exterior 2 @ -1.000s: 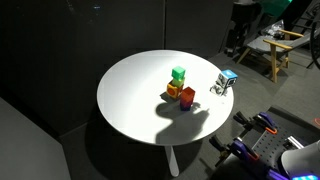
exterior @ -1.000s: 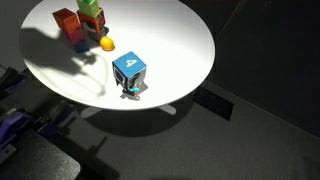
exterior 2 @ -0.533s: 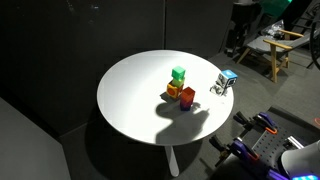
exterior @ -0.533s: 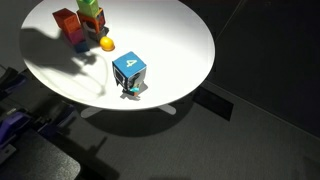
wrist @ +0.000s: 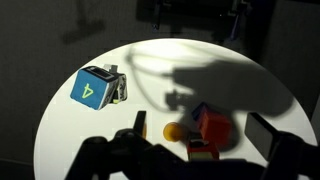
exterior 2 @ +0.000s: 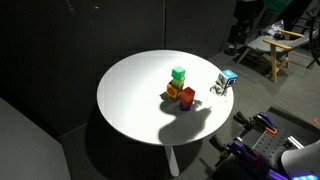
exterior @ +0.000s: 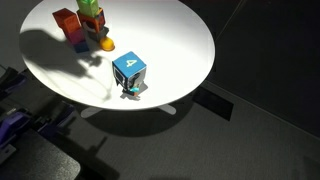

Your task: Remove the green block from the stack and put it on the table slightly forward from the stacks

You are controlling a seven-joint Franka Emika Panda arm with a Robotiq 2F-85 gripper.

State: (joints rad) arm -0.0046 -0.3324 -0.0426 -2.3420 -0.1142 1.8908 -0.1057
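Pincer (wrist: 190, 165) hanging at the bottom of the wrist view, its two dark fingers (wrist: 110, 150) standing wide apart and gripping nothing, well above the white counter (wrist: 250, 90). Just beyond it, a yellow-orange ball (wrist: 173, 131) is resting right beside a red block (wrist: 213, 128); blur and shadow are hiding the rest of the blocks there. Further out and off to the left, the blue cube (wrist: 90, 88) with its 4 is sitting well apart from them, near the counter's edge. Switching to an exterior view, the green block (exterior 2: 178, 73) is sitting on top of the stack (exterior 2: 177, 90), not yet down on the counter. In an exterior view, an orange block (exterior: 65, 17) is topping the neighbouring column, just beside it.
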